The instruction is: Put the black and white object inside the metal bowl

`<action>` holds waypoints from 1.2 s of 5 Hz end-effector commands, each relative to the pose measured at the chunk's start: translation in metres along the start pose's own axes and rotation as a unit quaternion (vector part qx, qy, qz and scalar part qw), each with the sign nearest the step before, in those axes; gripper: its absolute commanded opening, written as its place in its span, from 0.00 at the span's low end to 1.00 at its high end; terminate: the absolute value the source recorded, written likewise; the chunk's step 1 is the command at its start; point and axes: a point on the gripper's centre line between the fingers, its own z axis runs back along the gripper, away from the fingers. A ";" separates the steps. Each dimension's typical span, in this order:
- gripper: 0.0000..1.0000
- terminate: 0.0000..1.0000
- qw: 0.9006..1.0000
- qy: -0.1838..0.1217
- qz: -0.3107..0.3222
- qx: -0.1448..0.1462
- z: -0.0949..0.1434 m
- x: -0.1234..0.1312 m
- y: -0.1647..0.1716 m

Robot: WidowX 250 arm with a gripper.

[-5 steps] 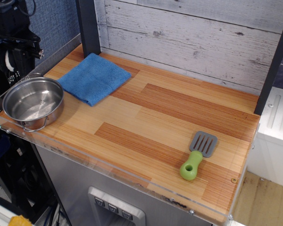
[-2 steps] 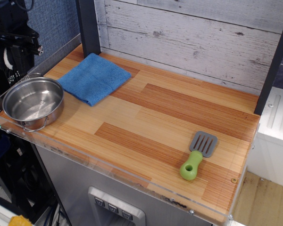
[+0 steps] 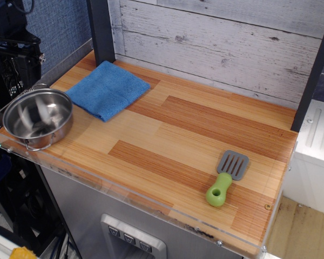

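Jaws can't be read; the arm (image 3: 13,48) is a dark mass at far left (gripper unclear). Black and white object visible as a blur in the metal bowl; metal bowl (image 3: 38,119) sits near the counter's left edge.

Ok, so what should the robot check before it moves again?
1. Black and white object in sight: ok, it shows blurred in the metal bowl.
2. Metal bowl upright and open on top: ok, at the table's left edge.
3. End effector open or shut: cannot tell; only dark robot parts show behind the bowl.
4. Blue cloth clear of the bowl: ok, beside it, not touching.
5. Spatula out of the way: ok, far over on the right.
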 end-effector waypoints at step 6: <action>1.00 0.00 0.989 -0.064 -0.114 -0.068 0.109 -0.008 -0.111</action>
